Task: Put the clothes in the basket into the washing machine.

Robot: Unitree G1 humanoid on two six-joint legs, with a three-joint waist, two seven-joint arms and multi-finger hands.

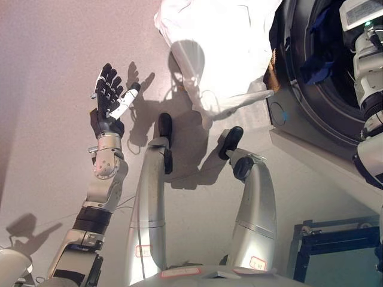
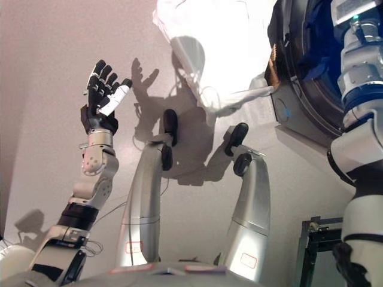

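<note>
Silver-grey arms are showing black wrist bands; the dark left hand [image 1: 109,98] is wearing one white finger cover.

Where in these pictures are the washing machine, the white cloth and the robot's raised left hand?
washing machine [image 1: 323,101]: left eye view, dark door ring.
white cloth [image 1: 221,54]: left eye view, middle of the fabric.
left hand [image 1: 111,95]: left eye view, palm.

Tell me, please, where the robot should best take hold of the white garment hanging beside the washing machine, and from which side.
Probably at the lower hanging edge of the white garment, where a narrow strip trails toward the washing machine. That part hangs free and thin enough to pinch. The open left hand is raised to its left with nothing between, so coming from the left seems easiest.
</note>
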